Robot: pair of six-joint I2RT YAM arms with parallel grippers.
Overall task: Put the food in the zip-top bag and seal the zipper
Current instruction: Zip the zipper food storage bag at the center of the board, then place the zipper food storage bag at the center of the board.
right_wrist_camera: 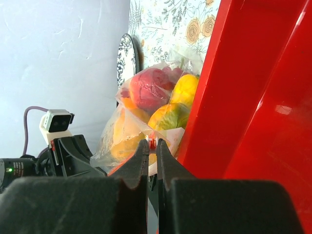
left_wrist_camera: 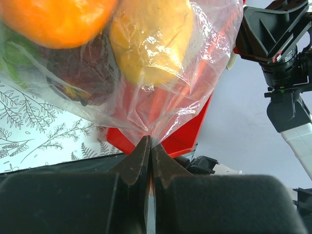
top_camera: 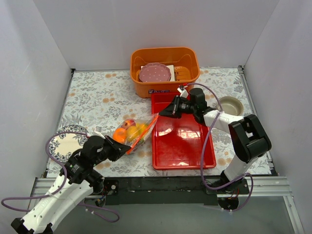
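Bag [top_camera: 134,132], filled with fruit [top_camera: 127,129], sits on the worktop [top_camera: 97,97] at the red tray's [top_camera: 190,146] left edge. Left jaws pinch its clear corner; right jaws clamp one end of the zipper [top_camera: 146,130]. Open your right jaws to let go of the strip. Both arms reach low, wrists angled toward the bag.

A red tray [top_camera: 183,141] lies on the floral bench [top_camera: 102,95], just before an orange tub [top_camera: 141,87] holding a pink plate [top_camera: 155,73]. A patterned plate [top_camera: 66,144] sits far left and a bowl [top_camera: 231,106] right.
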